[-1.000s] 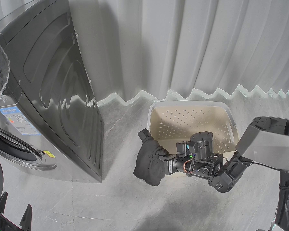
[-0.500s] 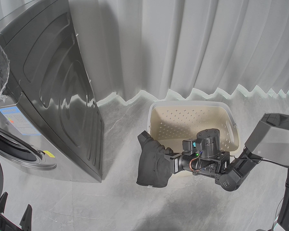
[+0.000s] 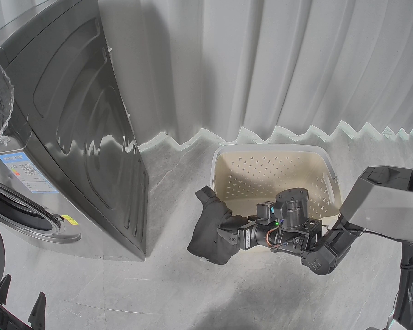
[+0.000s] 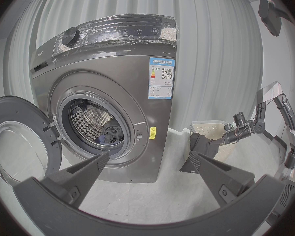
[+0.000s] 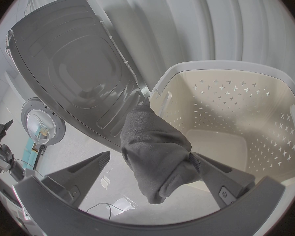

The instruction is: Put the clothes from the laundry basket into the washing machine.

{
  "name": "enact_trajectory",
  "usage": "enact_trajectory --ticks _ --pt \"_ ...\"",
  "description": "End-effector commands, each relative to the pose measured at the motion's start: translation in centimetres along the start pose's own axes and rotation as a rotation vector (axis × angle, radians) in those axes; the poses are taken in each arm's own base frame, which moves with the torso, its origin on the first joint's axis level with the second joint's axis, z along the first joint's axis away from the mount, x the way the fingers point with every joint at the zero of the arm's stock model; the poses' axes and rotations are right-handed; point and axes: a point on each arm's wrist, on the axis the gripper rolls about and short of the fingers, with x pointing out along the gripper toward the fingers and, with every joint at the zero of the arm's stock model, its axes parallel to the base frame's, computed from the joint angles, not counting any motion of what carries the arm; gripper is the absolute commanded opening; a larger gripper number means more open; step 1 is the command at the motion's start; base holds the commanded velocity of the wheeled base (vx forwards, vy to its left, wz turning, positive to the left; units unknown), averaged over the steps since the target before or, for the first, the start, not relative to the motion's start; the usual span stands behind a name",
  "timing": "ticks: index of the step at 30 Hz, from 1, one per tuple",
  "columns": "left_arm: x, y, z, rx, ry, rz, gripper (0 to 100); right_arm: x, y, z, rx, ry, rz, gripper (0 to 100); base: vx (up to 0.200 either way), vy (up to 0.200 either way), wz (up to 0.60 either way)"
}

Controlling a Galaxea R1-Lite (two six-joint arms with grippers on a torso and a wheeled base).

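A black garment [image 3: 211, 234] hangs over the floor just outside the near left corner of the cream laundry basket [image 3: 270, 148]. In the right wrist view the garment [image 5: 154, 148] drapes over one fingertip [image 5: 200, 163] of my right gripper [image 5: 149, 155], whose fingers stand wide apart. The basket [image 5: 219, 64] shows a bare bottom. To the left stands the grey washing machine [image 3: 78, 115] with its door [image 4: 19, 138] swung open. Another dark garment [image 4: 112, 133] lies in the drum. My left gripper [image 4: 147, 155] is open and holds nothing, low in front of the machine [image 3: 24, 287].
White curtains [image 3: 261, 60] hang behind the basket and the machine. Bare grey floor [image 3: 170, 289] stretches between the machine's front and the basket. The open round door takes up room at the machine's front on its far side from the basket.
The right gripper swung a little right with the garment, then back left toward the machine. Its fingers now look spread. The left arm has stayed put.
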Motion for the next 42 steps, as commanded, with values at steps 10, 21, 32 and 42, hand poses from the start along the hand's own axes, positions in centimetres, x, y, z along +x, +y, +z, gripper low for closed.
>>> enact_trajectory --ticks 10,21,32,42 --pt "0.0 0.0 -0.4 -0.001 -0.002 0.000 100 0.6 0.0 0.3 -0.006 -0.052 0.010 0 0.000 0.000 0.00" --pt "0.0 0.0 -0.4 -0.001 -0.002 0.000 100 -7.1 2.1 5.6 -0.016 -0.203 0.050 0 0.000 0.000 0.00" --pt "0.0 0.0 -0.4 0.002 -0.002 0.000 100 -20.0 3.2 11.0 -0.024 -0.525 0.077 0 0.000 0.000 0.00" --pt "0.0 0.0 -0.4 0.013 -0.002 -0.004 100 -25.3 2.8 12.7 -0.048 -0.646 0.028 0 0.000 0.000 0.00"
